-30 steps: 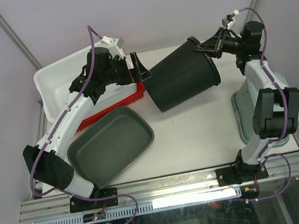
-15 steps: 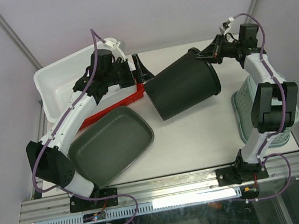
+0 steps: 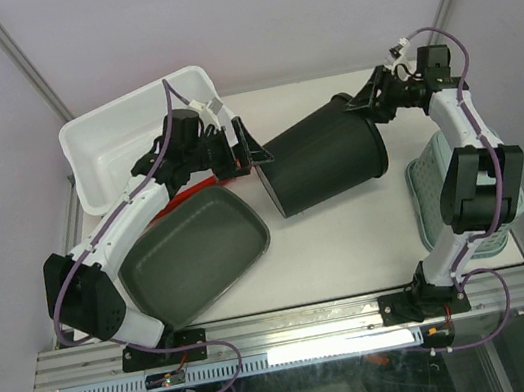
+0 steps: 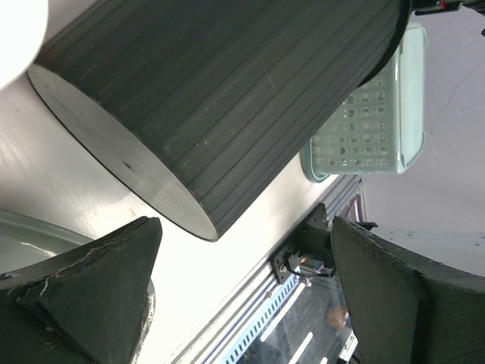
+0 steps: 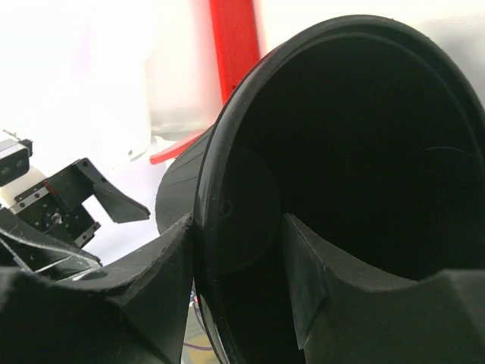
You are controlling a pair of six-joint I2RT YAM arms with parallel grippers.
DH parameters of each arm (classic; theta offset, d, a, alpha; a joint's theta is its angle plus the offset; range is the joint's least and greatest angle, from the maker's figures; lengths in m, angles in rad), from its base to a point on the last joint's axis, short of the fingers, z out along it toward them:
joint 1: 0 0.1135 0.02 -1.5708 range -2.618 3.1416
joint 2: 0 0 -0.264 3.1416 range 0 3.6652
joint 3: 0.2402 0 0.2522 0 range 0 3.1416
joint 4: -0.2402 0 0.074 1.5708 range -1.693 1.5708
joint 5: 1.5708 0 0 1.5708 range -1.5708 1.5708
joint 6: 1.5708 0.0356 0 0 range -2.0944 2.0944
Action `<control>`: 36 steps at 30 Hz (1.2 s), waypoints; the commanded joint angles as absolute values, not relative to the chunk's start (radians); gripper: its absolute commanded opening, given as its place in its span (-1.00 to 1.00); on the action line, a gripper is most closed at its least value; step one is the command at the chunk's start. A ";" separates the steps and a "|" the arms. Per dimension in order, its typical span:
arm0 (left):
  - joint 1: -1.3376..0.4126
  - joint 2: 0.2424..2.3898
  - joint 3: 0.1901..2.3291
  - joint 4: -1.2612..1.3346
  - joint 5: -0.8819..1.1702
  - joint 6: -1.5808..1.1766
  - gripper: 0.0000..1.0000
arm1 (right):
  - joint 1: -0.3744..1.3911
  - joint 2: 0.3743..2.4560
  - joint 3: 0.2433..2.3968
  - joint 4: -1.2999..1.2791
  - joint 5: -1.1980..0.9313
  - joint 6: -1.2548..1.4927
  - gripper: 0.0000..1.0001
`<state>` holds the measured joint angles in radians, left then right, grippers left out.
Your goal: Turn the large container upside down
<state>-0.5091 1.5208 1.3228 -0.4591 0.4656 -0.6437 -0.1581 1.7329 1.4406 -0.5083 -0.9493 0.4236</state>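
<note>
A deep white tub (image 3: 115,141) stands open side up at the back left. Neither gripper touches it. It shows overexposed in the right wrist view (image 5: 106,68). The large container, a black ribbed bucket (image 3: 322,160), lies on its side in the middle of the table. My left gripper (image 3: 252,152) is open and empty, just beside the bucket's flat base (image 4: 114,144). My right gripper (image 3: 353,107) straddles the bucket's rim (image 5: 208,189), one finger outside against it and one inside with a gap.
A grey-green tray (image 3: 191,254) lies at the front left under my left arm. A red tray (image 3: 194,185) peeks out between it and the tub. A pale teal basket (image 3: 429,192) sits at the right beside my right arm.
</note>
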 commanded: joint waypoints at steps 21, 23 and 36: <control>-0.509 1.538 1.221 -0.115 0.673 -0.826 0.98 | -0.118 1.556 1.600 -0.750 -0.565 0.205 0.21; -0.509 1.544 1.221 -0.108 0.676 -0.832 0.98 | -0.115 1.548 1.605 -0.771 -0.543 0.189 0.13; -0.509 1.554 1.220 -0.053 0.707 -0.868 0.98 | -0.103 1.517 1.575 -0.833 -0.495 0.135 -0.33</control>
<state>-0.5095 1.5532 1.2144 -0.1181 0.6682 -0.8501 -0.1101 1.5707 1.5558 -0.8268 -0.5148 0.1673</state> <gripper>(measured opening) 0.990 0.352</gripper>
